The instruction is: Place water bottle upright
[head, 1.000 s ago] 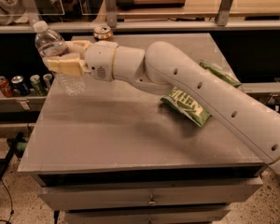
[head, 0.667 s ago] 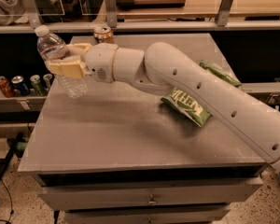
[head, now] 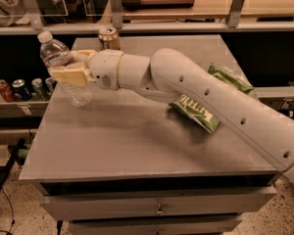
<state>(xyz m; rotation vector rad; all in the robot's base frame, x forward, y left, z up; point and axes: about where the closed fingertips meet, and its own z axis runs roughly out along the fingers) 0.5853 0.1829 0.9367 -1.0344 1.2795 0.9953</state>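
Observation:
The water bottle [head: 63, 67] is a clear ribbed plastic bottle with a white cap, near the table's left edge. It leans slightly to the left, cap up, with its base low over or touching the grey table [head: 127, 136]. My gripper [head: 71, 66] is opening on the water bottle around its middle, one tan finger [head: 68, 76] in front and one behind. The white arm reaches in from the right across the table.
A gold drink can [head: 109, 38] stands at the table's far edge behind my wrist. A green chip bag [head: 197, 112] lies at mid-right, partly under the arm; another green bag [head: 230, 78] lies further right. Several cans [head: 20, 88] stand on a low shelf at left.
The bottle in my gripper has kept about the same tilt. The arm has barely shifted.

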